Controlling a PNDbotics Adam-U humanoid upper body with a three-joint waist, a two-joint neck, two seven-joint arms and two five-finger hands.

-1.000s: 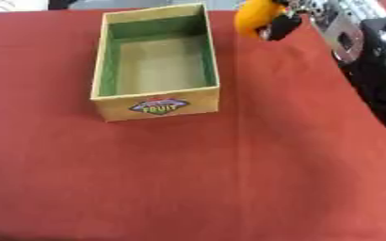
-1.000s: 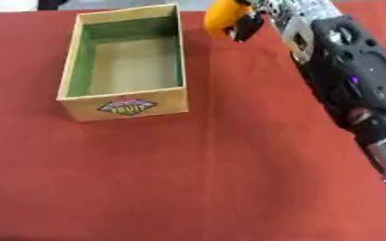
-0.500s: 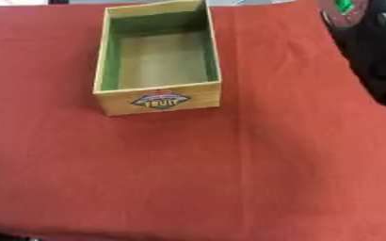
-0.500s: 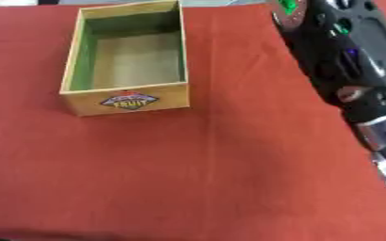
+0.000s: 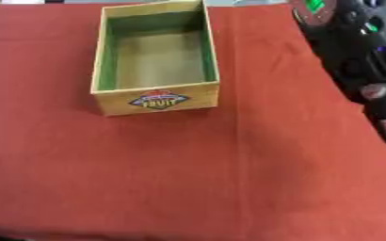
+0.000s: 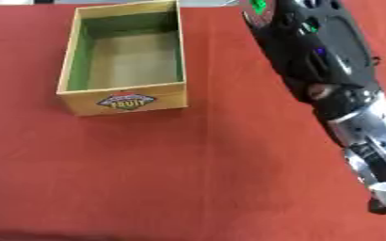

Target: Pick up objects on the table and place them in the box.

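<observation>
At eleven o'clock on our table [image 5: 188,179] sits the box [image 5: 156,101]; our right arm [image 6: 328,80] crosses at two, hand unseen.

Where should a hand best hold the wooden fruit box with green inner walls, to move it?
Probably a long side wall of the open wooden box, pinched over its rim from above: it stands upright, open-topped, with thin walls.

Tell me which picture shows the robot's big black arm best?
The right eye view. There the right arm runs from the top edge down to its silver joints near the lower right, all over the red cloth. The left eye view shows only part of it, cut off by the right edge. Neither view shows its hand.
</observation>
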